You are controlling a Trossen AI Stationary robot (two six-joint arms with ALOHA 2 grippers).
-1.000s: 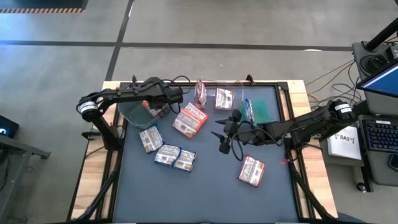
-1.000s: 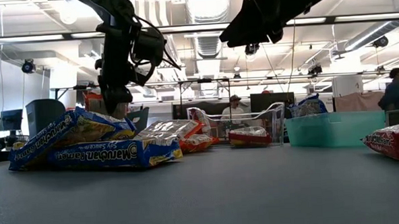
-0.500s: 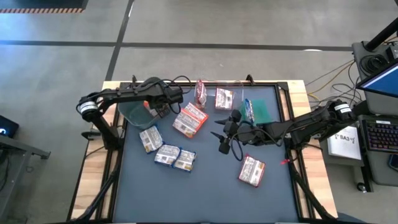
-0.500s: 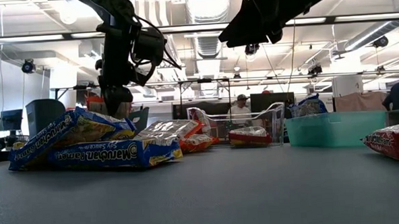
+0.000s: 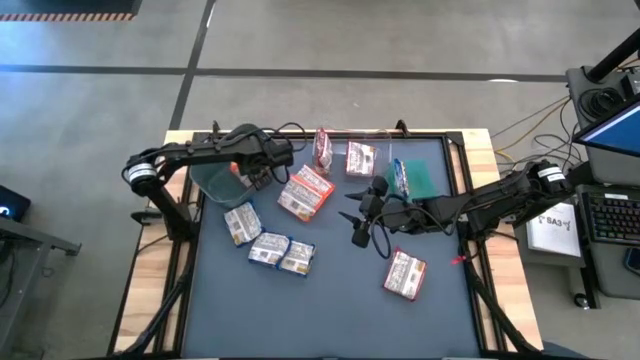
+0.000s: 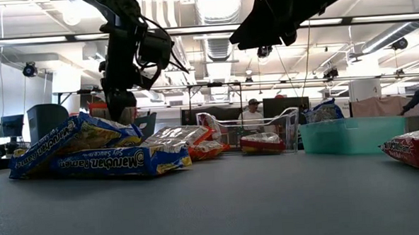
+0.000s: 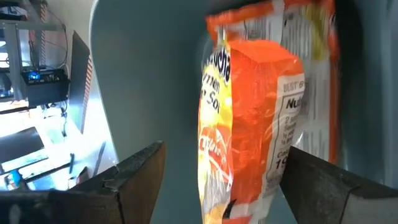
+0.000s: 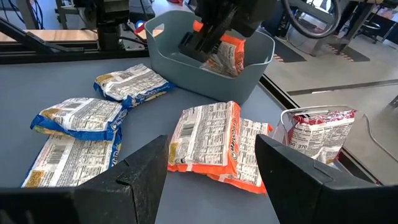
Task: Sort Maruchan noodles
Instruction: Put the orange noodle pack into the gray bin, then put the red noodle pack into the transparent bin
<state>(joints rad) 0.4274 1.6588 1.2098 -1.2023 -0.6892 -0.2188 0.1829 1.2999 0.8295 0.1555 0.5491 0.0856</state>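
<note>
My left gripper (image 5: 256, 172) hangs open over the grey bin (image 5: 212, 182) at the table's far left. In the left wrist view its fingers stand on either side of an orange-red noodle packet (image 7: 255, 124), which stands on edge inside the bin and leans on the wall. My right gripper (image 5: 356, 226) waits open above the table's middle. Three blue-and-white packets (image 5: 268, 246) lie at centre left. Two orange-red packets (image 5: 305, 193) lie overlapping beside the bin. A maroon-and-white packet (image 5: 405, 275) lies near right.
A clear bin (image 5: 345, 155) at the far edge holds maroon-and-white packets, one of them upright. The green bin (image 5: 422, 176) to its right holds a blue-and-white packet (image 5: 399, 178). The near edge of the mat is bare. People show far off in the room behind.
My left gripper has opened wider over the grey bin. The packets have stayed where they were.
</note>
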